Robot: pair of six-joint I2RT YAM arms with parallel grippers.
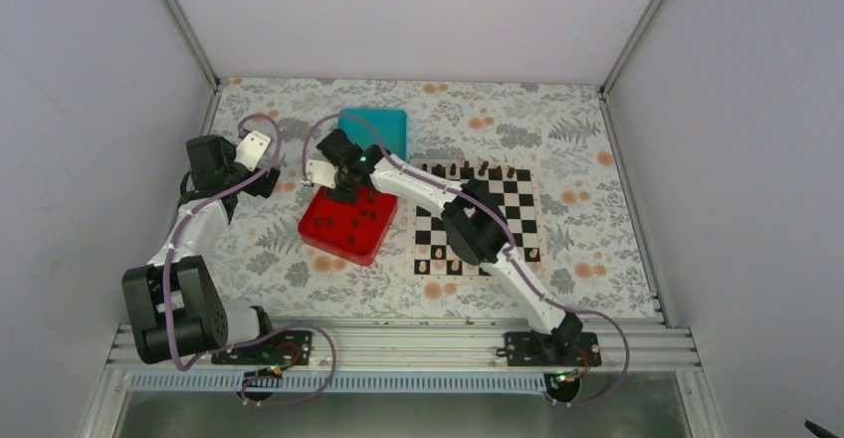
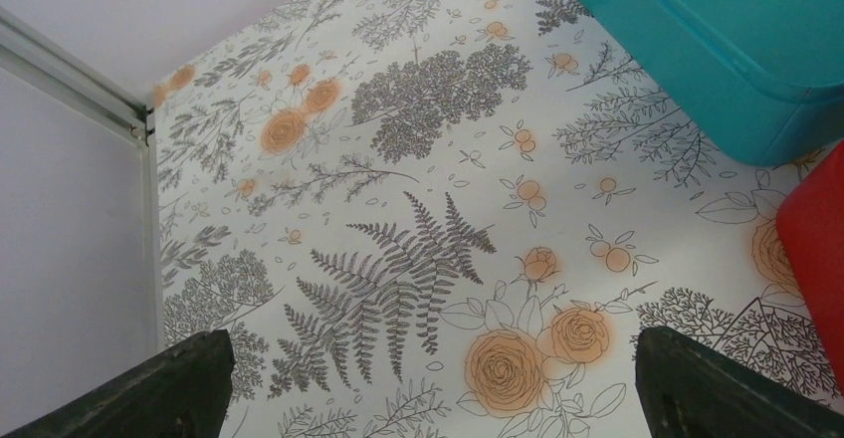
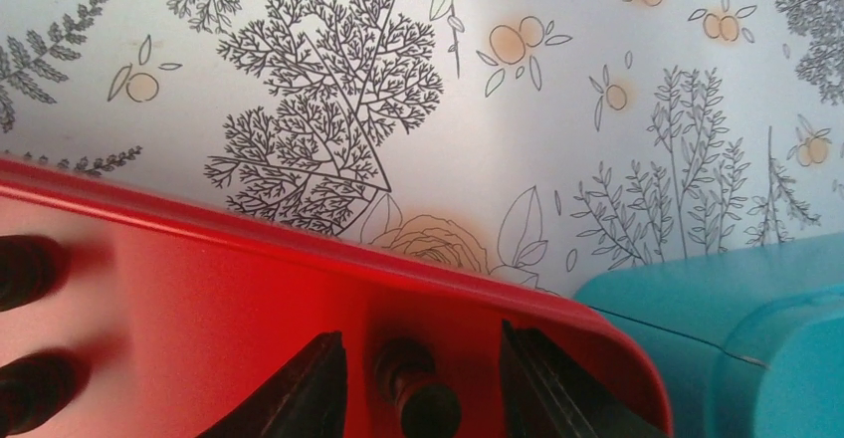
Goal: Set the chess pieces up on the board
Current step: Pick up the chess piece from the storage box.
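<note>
Since each dark chess piece (image 3: 423, 403) is tiny, light, rigid and smooth, it could tip or squirt sideways, so a pinch low on its body looks safest. At the bottom of the right wrist view the right fingers (image 3: 304, 388) stand apart either side of one, inside the red tray (image 3: 299, 244). Others line the upper edge of the board (image 1: 523, 209). The left fingers (image 2: 149, 393) are spread over bare counter (image 2: 418, 159). No writing is readable.
</note>
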